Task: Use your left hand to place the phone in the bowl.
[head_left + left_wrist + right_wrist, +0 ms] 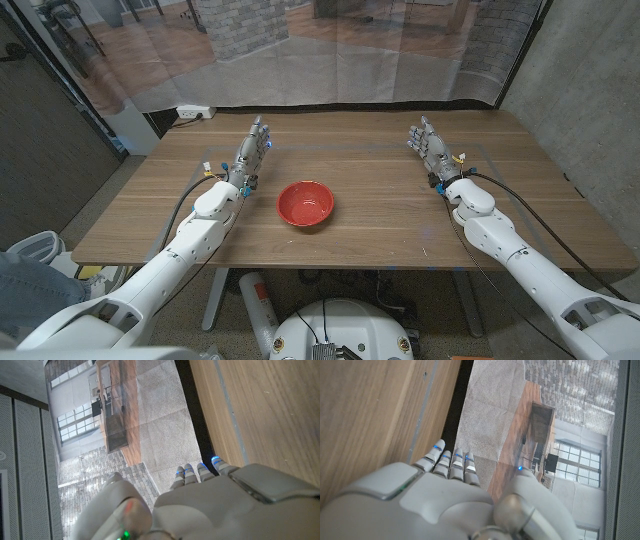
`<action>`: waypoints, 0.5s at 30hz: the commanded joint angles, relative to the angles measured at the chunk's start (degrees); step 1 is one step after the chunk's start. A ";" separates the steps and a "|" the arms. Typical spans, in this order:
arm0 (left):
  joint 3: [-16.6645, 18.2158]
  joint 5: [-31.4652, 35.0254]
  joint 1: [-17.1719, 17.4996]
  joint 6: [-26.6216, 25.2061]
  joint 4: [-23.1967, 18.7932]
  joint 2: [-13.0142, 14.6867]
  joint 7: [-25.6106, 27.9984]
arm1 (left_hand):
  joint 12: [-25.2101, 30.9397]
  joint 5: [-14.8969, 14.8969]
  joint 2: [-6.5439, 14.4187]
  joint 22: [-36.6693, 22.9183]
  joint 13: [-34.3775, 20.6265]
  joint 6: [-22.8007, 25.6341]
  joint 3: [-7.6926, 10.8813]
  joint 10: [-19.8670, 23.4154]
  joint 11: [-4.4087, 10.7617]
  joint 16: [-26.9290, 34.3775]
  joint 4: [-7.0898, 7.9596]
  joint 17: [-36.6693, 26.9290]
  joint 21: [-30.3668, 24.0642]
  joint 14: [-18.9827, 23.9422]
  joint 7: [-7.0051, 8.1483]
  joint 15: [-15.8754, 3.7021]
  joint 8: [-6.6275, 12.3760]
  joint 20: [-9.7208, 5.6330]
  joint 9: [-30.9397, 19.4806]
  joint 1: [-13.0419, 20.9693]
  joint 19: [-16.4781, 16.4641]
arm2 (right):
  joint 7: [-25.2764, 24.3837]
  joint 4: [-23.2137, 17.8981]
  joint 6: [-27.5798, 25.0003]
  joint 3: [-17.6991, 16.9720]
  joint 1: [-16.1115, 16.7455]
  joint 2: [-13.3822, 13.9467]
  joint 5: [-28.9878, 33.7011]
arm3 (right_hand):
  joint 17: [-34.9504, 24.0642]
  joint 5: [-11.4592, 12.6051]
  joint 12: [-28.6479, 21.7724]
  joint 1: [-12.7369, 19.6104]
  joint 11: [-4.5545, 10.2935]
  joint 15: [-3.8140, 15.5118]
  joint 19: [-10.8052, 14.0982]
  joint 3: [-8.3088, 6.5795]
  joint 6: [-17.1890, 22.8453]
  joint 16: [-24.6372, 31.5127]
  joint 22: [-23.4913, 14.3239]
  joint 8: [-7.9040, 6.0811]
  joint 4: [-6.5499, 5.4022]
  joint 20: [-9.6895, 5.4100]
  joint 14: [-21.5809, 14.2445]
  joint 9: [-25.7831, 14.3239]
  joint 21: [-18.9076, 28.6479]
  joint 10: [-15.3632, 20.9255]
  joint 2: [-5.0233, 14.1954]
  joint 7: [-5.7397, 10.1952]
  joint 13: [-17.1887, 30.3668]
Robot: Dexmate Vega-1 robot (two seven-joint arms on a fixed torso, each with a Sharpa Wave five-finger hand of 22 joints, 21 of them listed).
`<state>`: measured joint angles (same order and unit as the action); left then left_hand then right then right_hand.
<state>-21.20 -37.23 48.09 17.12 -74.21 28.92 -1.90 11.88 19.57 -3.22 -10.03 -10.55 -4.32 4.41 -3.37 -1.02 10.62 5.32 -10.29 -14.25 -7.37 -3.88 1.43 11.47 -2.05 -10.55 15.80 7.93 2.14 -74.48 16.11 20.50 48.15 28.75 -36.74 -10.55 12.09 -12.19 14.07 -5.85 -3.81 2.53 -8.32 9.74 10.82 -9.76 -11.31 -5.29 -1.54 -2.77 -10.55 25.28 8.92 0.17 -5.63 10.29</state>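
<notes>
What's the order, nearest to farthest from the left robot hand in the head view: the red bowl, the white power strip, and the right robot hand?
Measured from the left robot hand:
1. Red bowl, mid-table, toward the robot's right and nearer the robot.
2. White power strip, beyond the table's far left corner; close to the bowl's distance, so this ranking is loose.
3. Right robot hand, across the table.

The red bowl (305, 204) stood alone near the table's (380, 225) front edge, with bare wood all around it. The left hand (251, 152) waited beside and beyond the bowl, the right hand (430, 147) well apart from it; nothing lay between either and the bowl.
</notes>
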 commanded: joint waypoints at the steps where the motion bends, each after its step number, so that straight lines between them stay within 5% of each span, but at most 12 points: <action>1: -0.14 -0.09 -0.32 0.88 1.24 -0.69 -0.68 | 0.23 0.35 0.02 -0.13 -0.19 -0.21 0.03 -0.38 0.03 0.36 0.37 -0.26 -0.17 -0.53 -0.09 0.04 0.48 -0.59 -0.27 0.50 0.41 | 0.85 -0.68 -1.84 -1.54 0.15 -0.99 1.62 | -0.12 0.33 -0.11 0.50 -0.06 -0.28 0.42 -0.42 0.34 0.36 -0.31 -0.17 0.05 -0.06 -0.15 -0.17 0.18 0.31 -0.02 0.08 0.24; 15: -0.17 0.10 -0.73 1.09 0.45 -0.18 -1.56 | 0.38 0.38 0.39 -0.15 -0.20 0.18 0.00 0.21 -0.23 0.53 0.36 -0.26 0.02 0.05 -0.10 0.12 0.53 -0.52 -0.28 0.70 0.10 | 0.66 -1.94 -2.96 -3.07 1.55 -1.40 2.57 | -0.14 0.26 -0.07 0.46 -0.10 -0.37 0.44 -0.33 0.16 0.28 -0.32 -0.04 0.11 0.03 -0.01 -0.17 -0.20 0.29 0.05 0.09 0.24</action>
<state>-21.39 -37.12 47.52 18.16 -72.97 28.24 -2.57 11.88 19.57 -3.00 -10.02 -10.55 -4.31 4.41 -3.36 -1.01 10.84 5.31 -10.28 -14.25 -7.36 -3.88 1.43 11.47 -2.04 -10.54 16.03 7.93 2.64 -75.48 14.03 18.62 48.81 27.59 -34.84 -10.54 12.09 -12.19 14.06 -5.85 -3.79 2.52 -8.32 9.74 10.82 -10.02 -11.31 -5.29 -1.54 -2.77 -10.54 25.28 8.92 0.17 -5.62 10.28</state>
